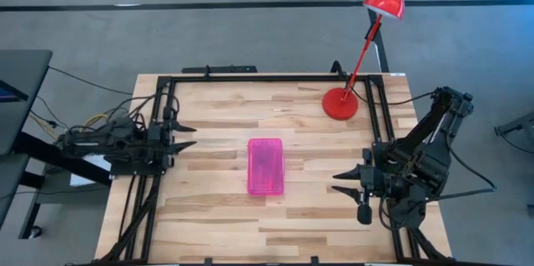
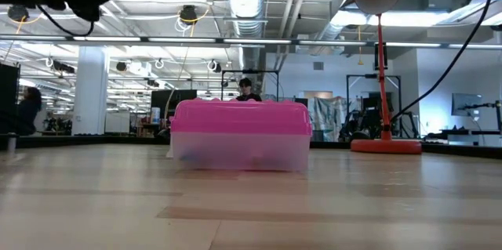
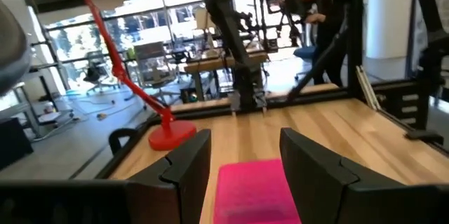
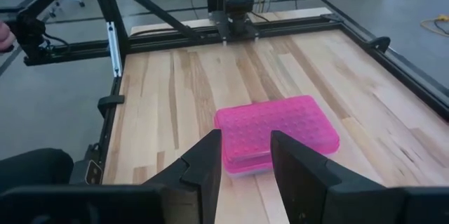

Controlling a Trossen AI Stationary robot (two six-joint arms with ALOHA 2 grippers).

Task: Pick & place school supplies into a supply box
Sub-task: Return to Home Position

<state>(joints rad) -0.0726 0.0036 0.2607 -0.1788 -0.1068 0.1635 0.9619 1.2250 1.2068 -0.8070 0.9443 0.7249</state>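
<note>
Left gripper (image 1: 188, 136) is sitting at the left side of the table (image 1: 209, 212), fingers spread and holding nothing, aiming inward toward the box (image 1: 266, 167). Right gripper (image 1: 337, 183) is mirroring it on the right side, only partly open and empty. The box is lying flat mid-table with its pink lid up, well apart from both grippers and roughly between them. The lamp (image 1: 340, 103) is standing off toward the far right corner.

No loose pens are showing on the wood, and through the clear base I'm only making out dim shapes. I'm reading the box as light, stiff plastic, probably a touch slick on the clear walls, with contents that would rattle if tipped. Best hold, I'd say, is across the short width, pinching the two long sides at mid-length and keeping it level.
</note>
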